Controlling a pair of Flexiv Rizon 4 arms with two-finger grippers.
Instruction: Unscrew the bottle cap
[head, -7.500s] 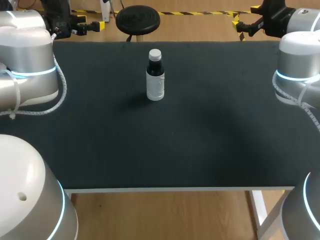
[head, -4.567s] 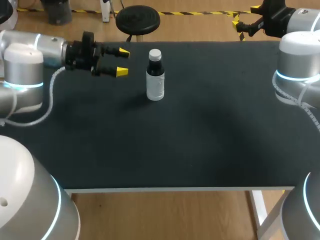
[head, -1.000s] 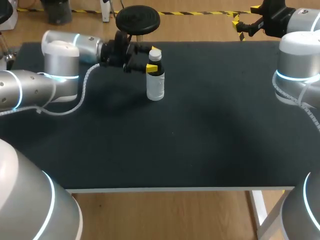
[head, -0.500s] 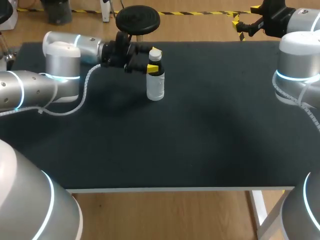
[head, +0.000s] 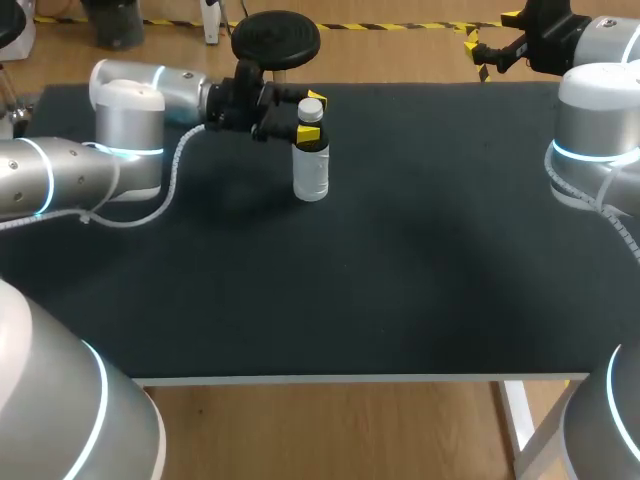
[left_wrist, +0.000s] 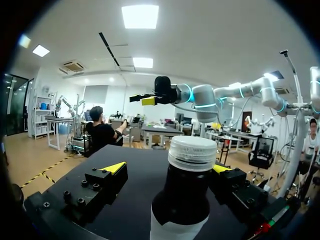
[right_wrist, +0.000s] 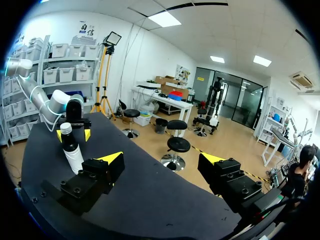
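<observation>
Grasp step, we reckon: bottle (head: 311, 165) stands upright at the far middle of the desk (head: 400, 280), left jaws spread either side of its neck just under the cap (left_wrist: 192, 152), right jaws apart and well off, so next we clamp and twist

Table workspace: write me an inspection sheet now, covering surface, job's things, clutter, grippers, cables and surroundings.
Surface: black table, matte top.
Job's things: bottle upright near the far edge, white cap on.
Clutter: nothing seen.
Grippers: left gripper open, fingers either side of the bottle's neck, a gap showing at one side; right gripper open, holding nothing, off by the far right corner.
Cables: white coiled cable along the left arm, not touching the bottle.
Surroundings: black stool behind the far edge, yellow-black tape on the floor.
</observation>
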